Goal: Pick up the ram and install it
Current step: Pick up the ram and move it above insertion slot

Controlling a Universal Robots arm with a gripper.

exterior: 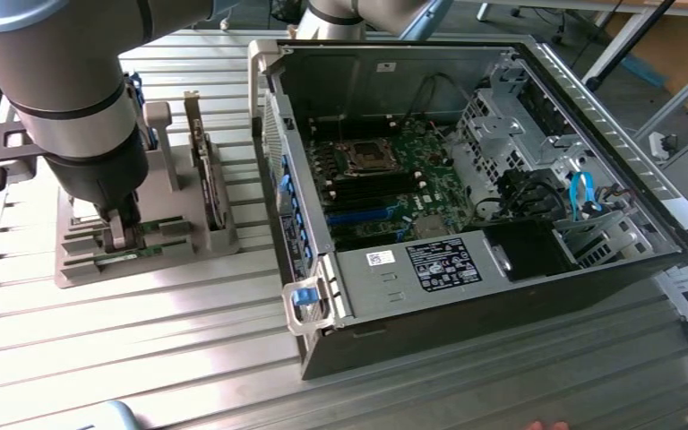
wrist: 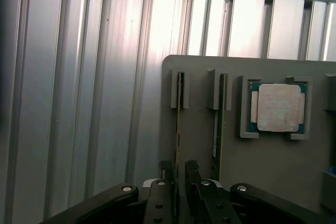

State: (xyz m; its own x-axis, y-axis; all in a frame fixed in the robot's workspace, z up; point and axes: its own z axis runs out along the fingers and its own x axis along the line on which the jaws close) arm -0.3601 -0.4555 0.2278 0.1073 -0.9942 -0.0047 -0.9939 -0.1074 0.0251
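The end effector (wrist: pixel 178 170), jaws released, straddles the ram (wrist: pixel 179 106) standing on edge in a gray holder (wrist: pixel 273 166) on the tabletop (wrist: pixel 105 103), at the exterior view's left of the open computer case (exterior: pixel 356 72).

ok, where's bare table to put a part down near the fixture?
Bare table slats at the exterior view's lower left, bordered by the grey fixture and the computer case. The strip between those two is narrow. Crowded: the fixture, with the tool at the ram.
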